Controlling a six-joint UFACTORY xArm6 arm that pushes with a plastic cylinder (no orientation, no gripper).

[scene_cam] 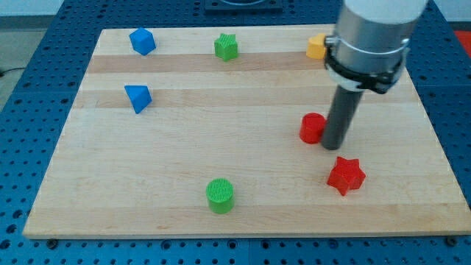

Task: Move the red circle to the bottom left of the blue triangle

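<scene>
The red circle (312, 127) lies right of the board's middle. My tip (333, 145) rests on the board just to the right of it, touching or nearly touching its right side. The blue triangle (137, 97) lies far off at the view's left, in the upper half of the board. The rod rises from the tip to the grey arm body at the view's top right.
A red star (346, 175) lies just below my tip. A green circle (219, 195) sits near the bottom edge. A blue cube-like block (142, 41), a green star (227, 47) and a yellow block (316, 47), partly hidden by the arm, line the top edge.
</scene>
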